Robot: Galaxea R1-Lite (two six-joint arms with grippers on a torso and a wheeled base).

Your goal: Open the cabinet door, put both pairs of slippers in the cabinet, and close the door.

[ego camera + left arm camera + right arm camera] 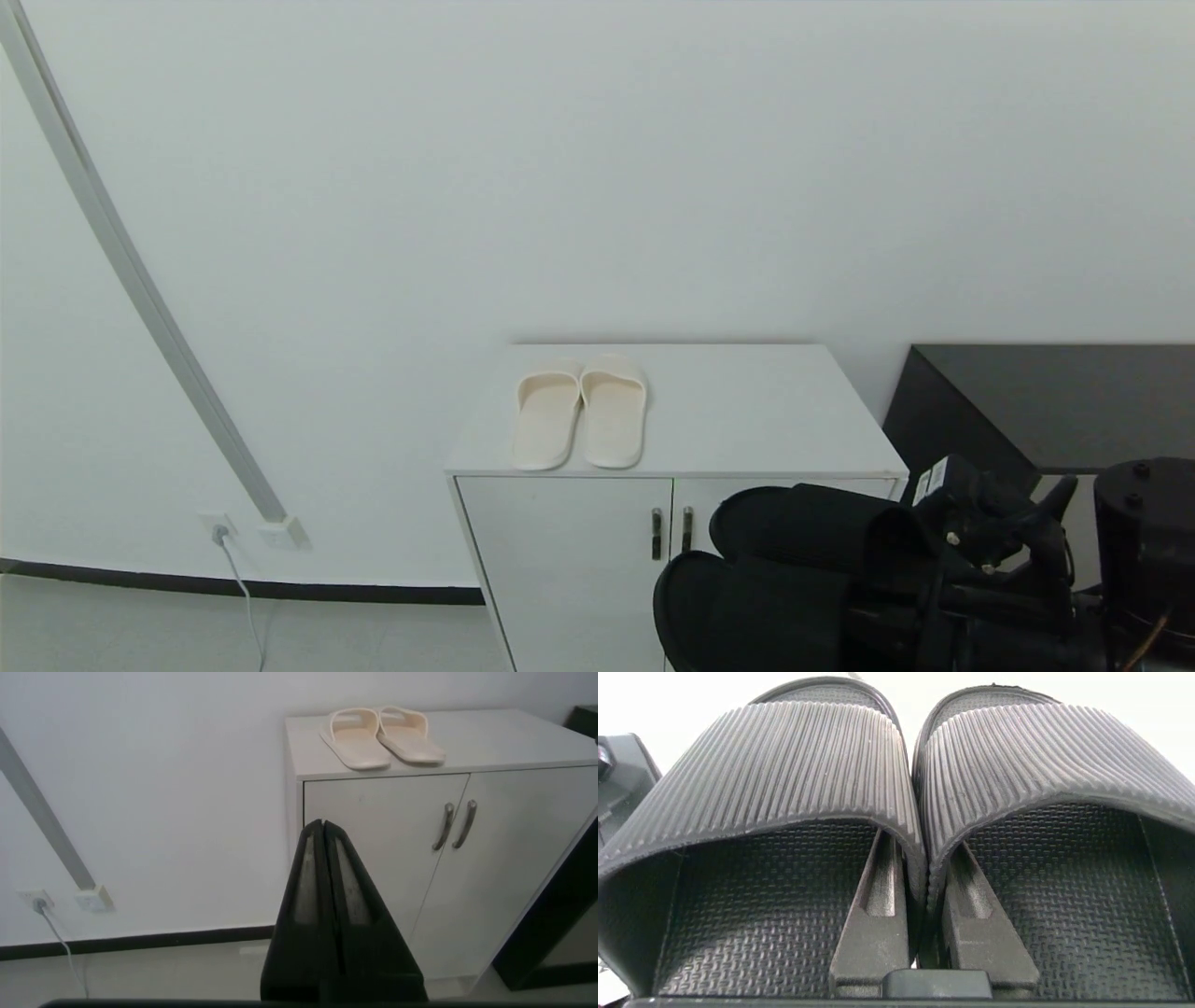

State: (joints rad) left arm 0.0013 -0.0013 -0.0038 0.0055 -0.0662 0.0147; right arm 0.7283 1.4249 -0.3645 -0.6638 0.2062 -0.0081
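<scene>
Head view and wrist views, cabinet closed. We see the white cabinet against the wall, its two doors shut and their metal handles upright, side by side at the centre seam. The cream slippers lie on the cabinet top near its left front edge, touching each other, soles down.

The right hand is clamped on the pair of black slippers. One of its fingers lies inside each slipper, and together they pinch the two adjoining side walls. The pair is held side by side in front of the right door, below the cabinet top.

The left hand is fully closed, its fingers pressed flat together with nothing between them. It is held apart from the cabinet, facing the left door.
</scene>
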